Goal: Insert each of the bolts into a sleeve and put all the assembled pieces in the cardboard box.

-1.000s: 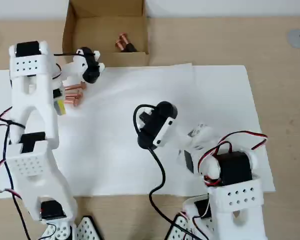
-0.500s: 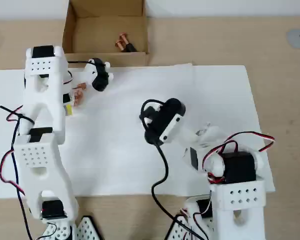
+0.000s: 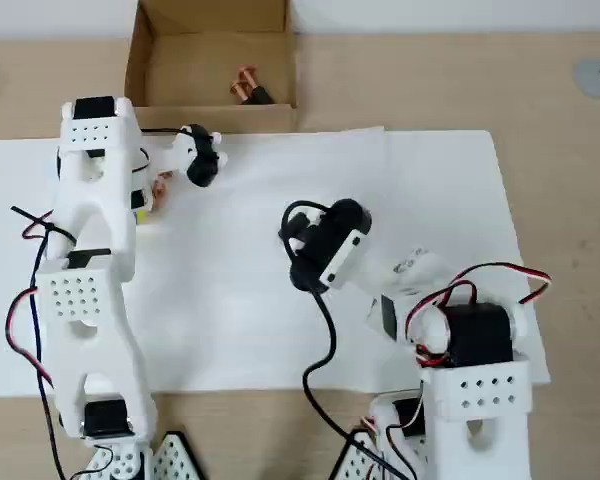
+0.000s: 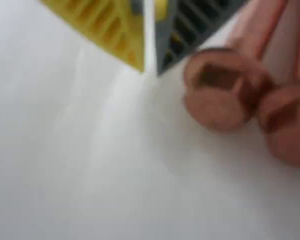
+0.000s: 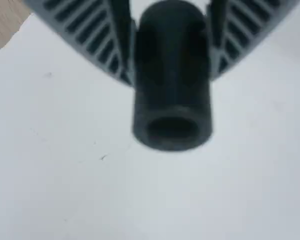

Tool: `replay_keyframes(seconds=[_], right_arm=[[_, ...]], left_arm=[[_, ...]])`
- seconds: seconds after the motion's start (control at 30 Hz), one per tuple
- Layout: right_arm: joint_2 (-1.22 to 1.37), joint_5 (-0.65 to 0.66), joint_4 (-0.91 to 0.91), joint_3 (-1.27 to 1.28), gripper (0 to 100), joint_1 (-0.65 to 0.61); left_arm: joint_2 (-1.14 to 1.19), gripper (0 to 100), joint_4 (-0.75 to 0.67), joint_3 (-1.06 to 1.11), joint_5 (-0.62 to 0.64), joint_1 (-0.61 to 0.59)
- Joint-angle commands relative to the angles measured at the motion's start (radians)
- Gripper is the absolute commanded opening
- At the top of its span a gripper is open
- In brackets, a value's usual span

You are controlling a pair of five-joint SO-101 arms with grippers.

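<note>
Bolts [image 3: 160, 183] are lying beside the left arm [image 3: 92, 195] on the paper [image 3: 430, 190], while a piece [image 3: 247, 87] is sitting in the far box [image 3: 138, 62].

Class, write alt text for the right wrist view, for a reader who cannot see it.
A black sleeve, its open end facing the camera, is gripped between two ribbed grey fingers over white paper. Bare wooden table shows beyond the paper's edge.

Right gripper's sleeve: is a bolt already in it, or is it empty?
Empty, as far as shows: the right gripper holds the black sleeve, and its open end is a dark hollow with no copper inside.
</note>
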Motion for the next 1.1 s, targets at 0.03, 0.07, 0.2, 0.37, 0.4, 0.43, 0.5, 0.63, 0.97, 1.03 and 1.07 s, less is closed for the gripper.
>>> replay_keyframes(seconds=[0.03,0.07,0.2,0.37,0.4,0.43,0.5,0.63,0.97,1.03,1.07], right_arm=[[-0.012,0.009,-0.003,0.002,1.2,0.012],[-0.012,0.009,-0.005,0.010,1.2,0.008],[-0.019,0.006,-0.021,0.045,1.2,0.007],[-0.019,0.005,-0.086,0.081,1.2,0.005],[-0.019,0.005,-0.103,0.087,1.2,0.005],[-0.019,0.005,-0.120,0.096,1.2,0.005],[-0.019,0.005,-0.163,0.114,1.2,0.004],[-0.019,0.003,-0.259,0.162,1.2,0.004],[-0.013,-0.089,-0.374,0.176,1.2,-0.010],[-0.015,-0.094,-0.374,0.191,1.2,-0.031],[-0.016,-0.094,-0.374,0.200,1.2,-0.044]], left_arm=[[-0.012,2,0.008,-0.043,-0.186,0.003],[-0.015,2,0.008,-0.043,-0.183,0.003],[-0.022,2,0.011,-0.086,-0.107,0.002],[-0.012,14,0.009,-0.284,0.032,0.003],[-0.008,17,0.008,-0.319,0.051,0.006],[-0.004,18,0.008,-0.350,0.066,0.012],[0.012,20,0.008,-0.394,0.107,0.021],[0.071,20,0.008,-0.427,0.207,0.044],[0.114,20,0.014,-0.420,0.442,0.057],[0.113,20,0.018,-0.420,0.440,0.048],[0.113,20,0.026,-0.427,0.437,0.041]])
